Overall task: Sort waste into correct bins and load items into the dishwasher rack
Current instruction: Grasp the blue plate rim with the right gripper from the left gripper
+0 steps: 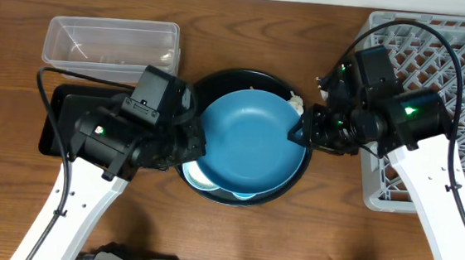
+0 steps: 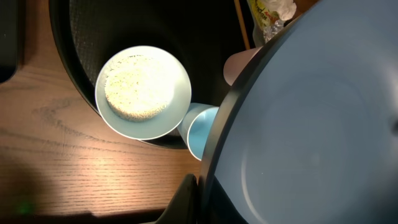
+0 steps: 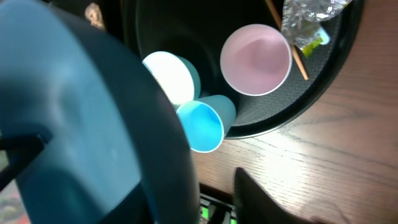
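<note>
Our left gripper [image 1: 201, 144] clamps the dark blue plate [image 1: 252, 144] at its rim, but we cannot tell whether our right gripper [image 1: 298, 135], astride it, grips.

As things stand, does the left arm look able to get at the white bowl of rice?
Probably not yet. The left gripper sits at the rim of the dark blue plate, apparently holding it, and that plate hangs over much of the round black tray where the white bowl sits.

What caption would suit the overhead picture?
Left gripper holds a dark blue plate over the round black tray; right gripper at its rim.
</note>
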`<action>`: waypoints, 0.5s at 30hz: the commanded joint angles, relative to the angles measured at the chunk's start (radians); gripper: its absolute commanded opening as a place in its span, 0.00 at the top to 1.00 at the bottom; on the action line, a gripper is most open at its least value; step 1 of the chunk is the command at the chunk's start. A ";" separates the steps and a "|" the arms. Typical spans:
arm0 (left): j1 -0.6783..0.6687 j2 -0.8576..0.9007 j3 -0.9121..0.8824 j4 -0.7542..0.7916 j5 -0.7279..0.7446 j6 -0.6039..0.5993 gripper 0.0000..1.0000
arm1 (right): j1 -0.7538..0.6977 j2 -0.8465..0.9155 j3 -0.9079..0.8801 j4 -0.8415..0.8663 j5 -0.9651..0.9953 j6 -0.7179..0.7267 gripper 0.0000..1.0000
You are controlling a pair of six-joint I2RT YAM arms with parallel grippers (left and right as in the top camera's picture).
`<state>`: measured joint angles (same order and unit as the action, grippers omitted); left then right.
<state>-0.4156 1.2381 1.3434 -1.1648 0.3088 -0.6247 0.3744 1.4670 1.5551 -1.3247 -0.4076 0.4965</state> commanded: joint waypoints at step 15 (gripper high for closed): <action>-0.003 0.036 0.004 0.003 -0.006 -0.005 0.94 | 0.016 0.005 0.014 -0.007 0.023 0.012 0.88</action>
<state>-0.4202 1.2644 1.3434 -1.1618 0.3115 -0.6247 0.3748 1.4670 1.5551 -1.3273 -0.4026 0.5014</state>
